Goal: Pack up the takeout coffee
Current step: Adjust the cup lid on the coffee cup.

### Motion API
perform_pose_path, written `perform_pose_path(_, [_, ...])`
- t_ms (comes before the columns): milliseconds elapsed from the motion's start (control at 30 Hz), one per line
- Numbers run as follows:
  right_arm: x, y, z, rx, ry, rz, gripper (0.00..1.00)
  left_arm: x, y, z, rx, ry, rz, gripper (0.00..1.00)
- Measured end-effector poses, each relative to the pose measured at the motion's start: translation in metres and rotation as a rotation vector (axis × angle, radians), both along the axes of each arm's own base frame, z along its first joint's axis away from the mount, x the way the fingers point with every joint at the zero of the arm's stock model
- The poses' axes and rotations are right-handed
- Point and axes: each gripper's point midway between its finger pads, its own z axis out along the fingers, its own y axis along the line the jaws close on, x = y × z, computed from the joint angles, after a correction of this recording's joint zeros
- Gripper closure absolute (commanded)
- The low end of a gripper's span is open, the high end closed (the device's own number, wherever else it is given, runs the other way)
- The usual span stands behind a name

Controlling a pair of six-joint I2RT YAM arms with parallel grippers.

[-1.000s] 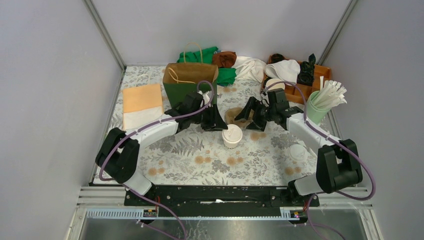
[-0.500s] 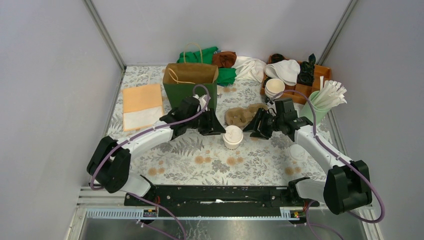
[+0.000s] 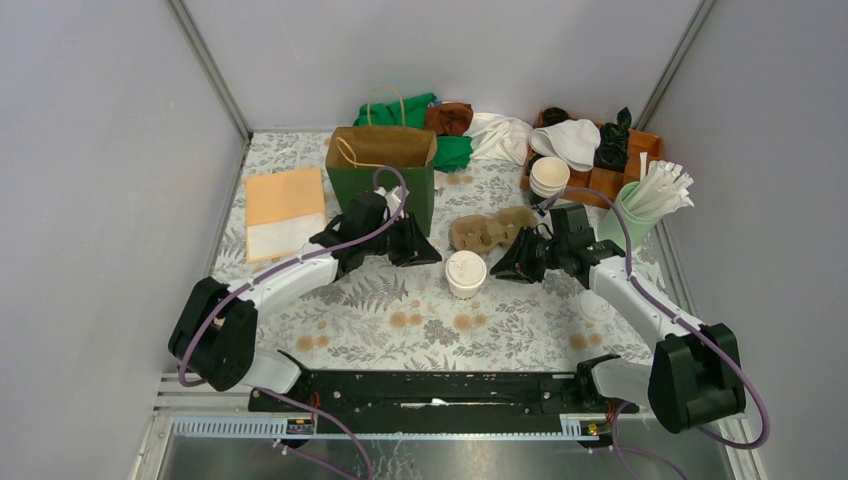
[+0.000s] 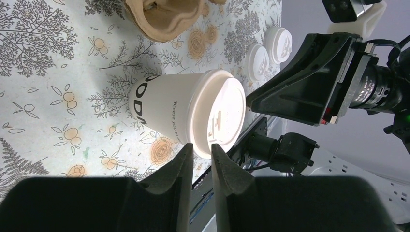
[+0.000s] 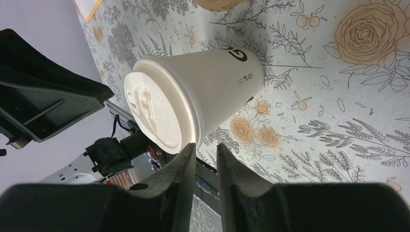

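Robot lab test cell, plain grey walls [image 3: 95,150], aluminium frame posts [image 3: 208,68], floral-cloth table [image 3: 430,330].

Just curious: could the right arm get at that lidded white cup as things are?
Probably yes. The right gripper sits just beside the takeout coffee with nothing between them, though its fingers are only slightly open and would have to open wider first.

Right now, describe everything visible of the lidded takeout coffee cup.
The takeout coffee is a small white paper cup, tapering toward its base, with dark printed lettering on its side. A round white plastic lid with moulded ridges is pressed on. It stands upright on the floral tablecloth, just in front of the brown pulp carrier and apart from it. Nothing touches it: the left gripper and right gripper flank it with gaps between.
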Motion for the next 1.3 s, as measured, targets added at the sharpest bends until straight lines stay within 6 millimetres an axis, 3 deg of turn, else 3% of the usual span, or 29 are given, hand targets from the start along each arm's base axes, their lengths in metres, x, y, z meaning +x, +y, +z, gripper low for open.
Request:
perform_pose_path(333, [0.003,0.004,-0.004,0.019,0.007,0.016,0.77,0.001,-0.005,-0.016,0.008,0.037,-0.018,0.78])
perform_pose_path(1300, [0.009,0.012,-0.007,0.056,0.013,0.041,0.81,0.005,-0.010,-0.020,-0.011,0.033,-0.035,0.78])
